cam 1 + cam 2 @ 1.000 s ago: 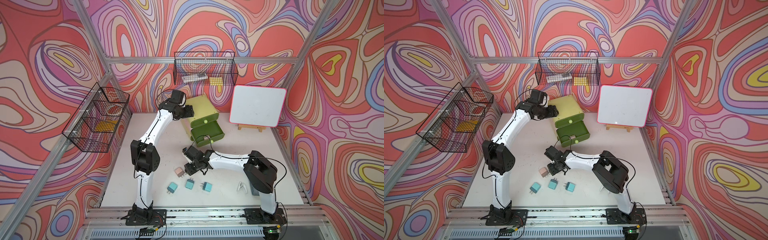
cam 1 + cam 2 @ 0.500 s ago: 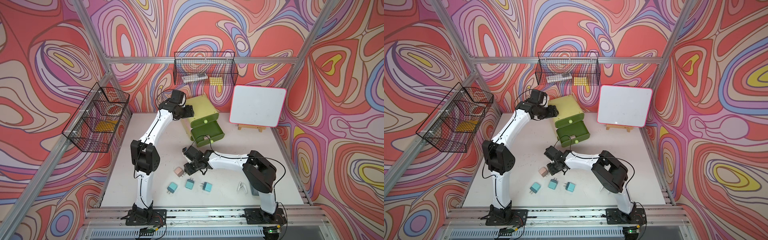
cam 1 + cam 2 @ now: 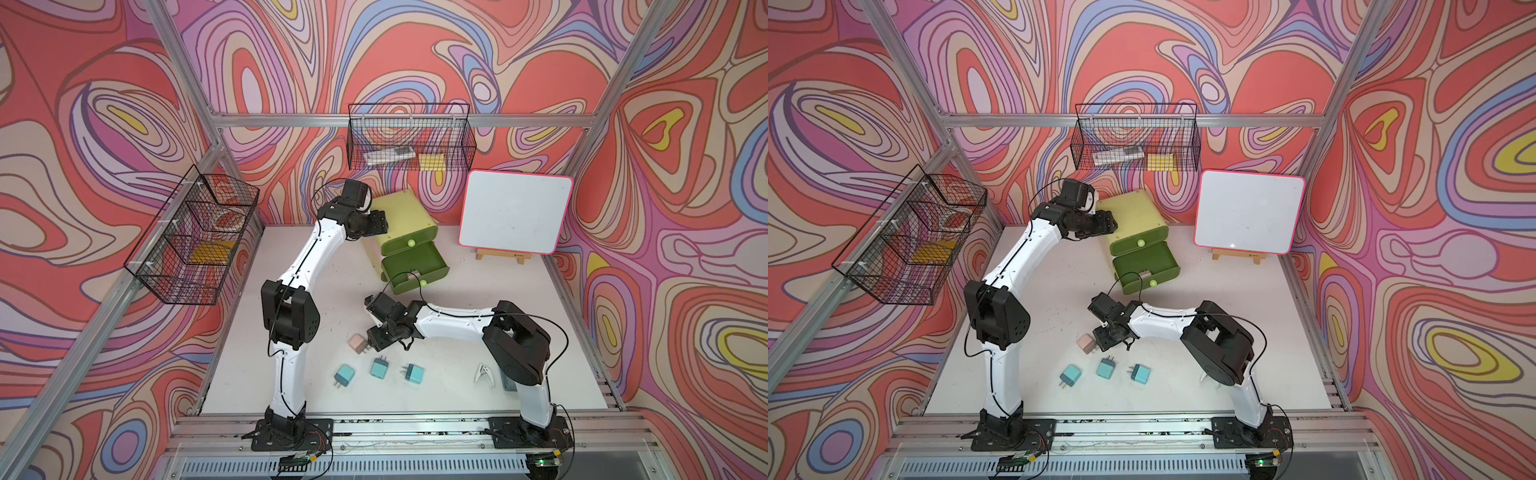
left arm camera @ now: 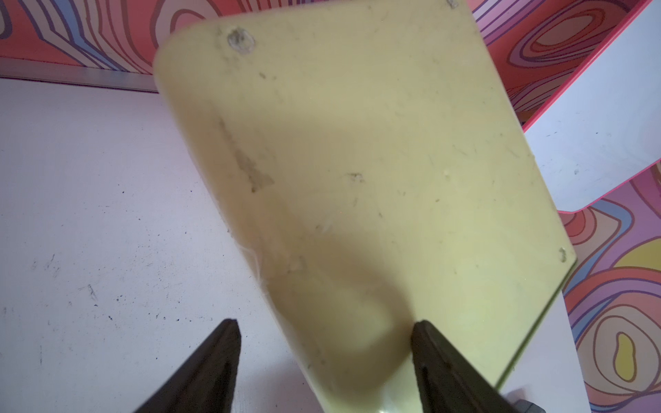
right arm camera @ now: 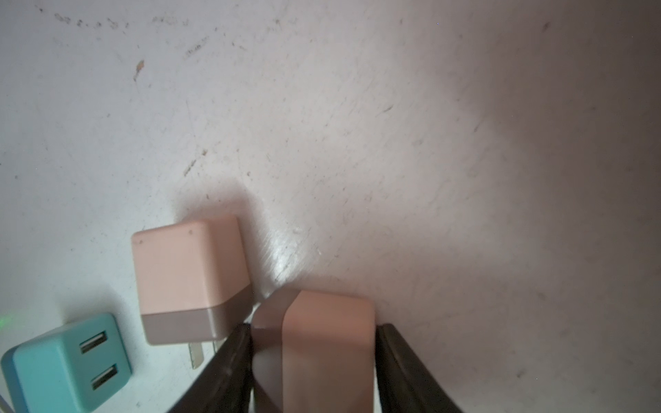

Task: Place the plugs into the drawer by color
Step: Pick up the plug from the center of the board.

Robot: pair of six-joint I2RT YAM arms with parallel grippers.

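While the chest (image 4: 357,143) is braced, apparently, by the left gripper (image 4: 323,321), jaws spread about its corner, a pink plug (image 5: 329,357) is pinched by the right gripper (image 5: 314,325) just beside its twin (image 5: 189,271), well apart from the open drawer (image 3: 415,266).

My right claw (image 3: 376,338) hangs low over the table (image 3: 449,390), just beside a pink plug (image 3: 356,343). Three teal plugs (image 3: 379,368) lie in a row, nearer my bases. My left claw (image 3: 376,222) is up at the chest (image 3: 401,208), by its top edge. The drawer (image 3: 415,266) under the top one stands open. A clip (image 3: 484,372) lies near my right arm.
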